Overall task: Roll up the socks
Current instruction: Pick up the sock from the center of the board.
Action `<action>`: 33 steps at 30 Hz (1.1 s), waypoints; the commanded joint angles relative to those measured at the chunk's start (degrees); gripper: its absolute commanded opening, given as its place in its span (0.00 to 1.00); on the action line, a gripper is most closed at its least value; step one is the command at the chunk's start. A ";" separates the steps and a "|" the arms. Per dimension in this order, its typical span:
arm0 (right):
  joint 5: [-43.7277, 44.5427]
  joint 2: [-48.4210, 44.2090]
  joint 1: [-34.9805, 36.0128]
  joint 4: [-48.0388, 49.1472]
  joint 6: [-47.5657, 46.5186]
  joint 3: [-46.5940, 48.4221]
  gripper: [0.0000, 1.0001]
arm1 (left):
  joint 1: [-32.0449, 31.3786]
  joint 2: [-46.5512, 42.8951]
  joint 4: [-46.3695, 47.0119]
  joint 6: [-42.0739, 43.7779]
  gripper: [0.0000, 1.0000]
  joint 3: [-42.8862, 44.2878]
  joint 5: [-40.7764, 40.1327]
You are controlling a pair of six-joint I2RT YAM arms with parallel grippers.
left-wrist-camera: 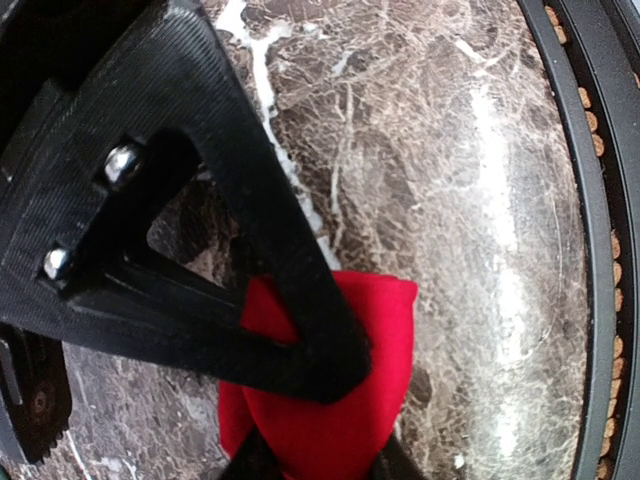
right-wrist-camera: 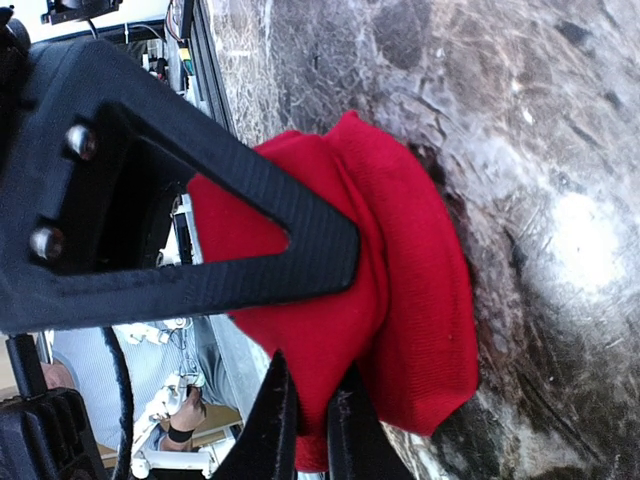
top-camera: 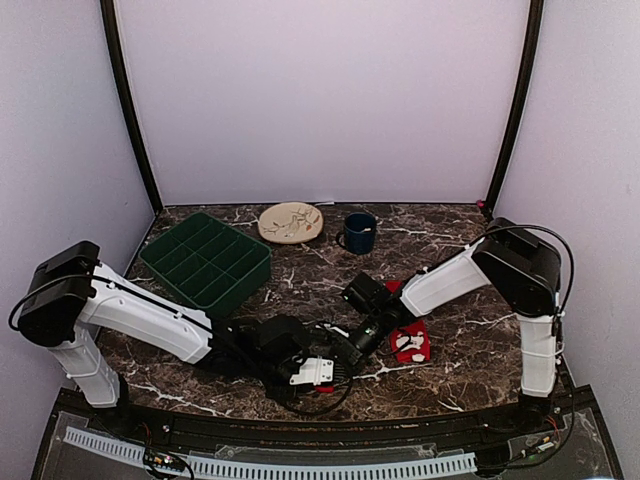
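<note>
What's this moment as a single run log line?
left gripper: jaws around red socks, grip unclear | right gripper: shut on red socks | red socks: bunched, on marble table

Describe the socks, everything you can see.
The socks are bright red knit fabric, soft and bunched into folds. From above, a flat red part with white patterning lies on the dark marble table, near the front, right of centre. The right gripper is shut on a folded red bunch. More red fabric sits between the fingers of the left gripper; whether it is gripped is unclear.
</note>
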 commanded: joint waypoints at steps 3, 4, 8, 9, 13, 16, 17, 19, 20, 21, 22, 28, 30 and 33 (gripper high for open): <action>-1.64 0.47 -0.24 0.57 -0.05 0.75 0.04 | -0.22 2.38 -4.80 -0.27 0.18 2.89 3.52; -1.64 0.36 -0.24 0.75 0.02 0.71 0.07 | -0.22 2.67 -5.32 -0.43 0.16 3.15 3.88; -1.39 -0.33 -0.24 1.82 0.59 -0.31 0.24 | -0.23 2.85 -6.28 -1.69 0.13 3.34 5.08; -1.36 -0.61 -0.30 2.41 0.97 -0.80 0.27 | -0.16 2.85 -6.57 -2.02 0.12 3.34 5.57; -1.16 -1.78 -0.71 5.49 3.02 -2.95 0.34 | 0.48 2.60 -7.54 -3.69 0.11 3.14 7.75; -0.60 -2.70 -1.14 6.56 3.70 -4.22 0.42 | 1.39 2.38 -8.46 -4.77 0.10 3.26 8.89; -0.39 -3.15 -1.43 6.84 4.07 -4.62 0.42 | 1.96 2.33 -8.72 -5.19 0.10 3.34 9.45; 0.17 -3.99 -1.98 7.50 4.54 -5.42 0.43 | 2.94 2.03 -9.23 -6.03 0.09 3.27 10.68; 0.38 -4.43 -2.26 7.81 4.76 -5.87 0.43 | 3.38 1.92 -9.52 -6.55 0.09 3.33 11.20; 0.83 -4.95 -2.67 8.01 5.02 -6.30 0.43 | 3.89 1.77 -9.76 -7.22 0.09 3.31 11.53; 1.35 -5.41 -3.00 8.11 5.08 -6.74 0.43 | 4.43 1.70 -10.02 -7.66 0.09 3.34 11.93; 5.16 -8.43 -5.76 10.35 6.89 -9.55 0.43 | 9.02 -0.56 -10.58 -12.91 0.07 3.06 14.37; 6.10 -9.51 -6.75 12.46 8.28 -10.81 0.43 | 10.59 -1.63 -10.70 -14.39 0.07 3.12 14.70; 7.85 -11.33 -7.84 14.40 9.58 -11.80 0.43 | 12.98 -3.46 -10.93 -16.84 0.06 3.72 14.25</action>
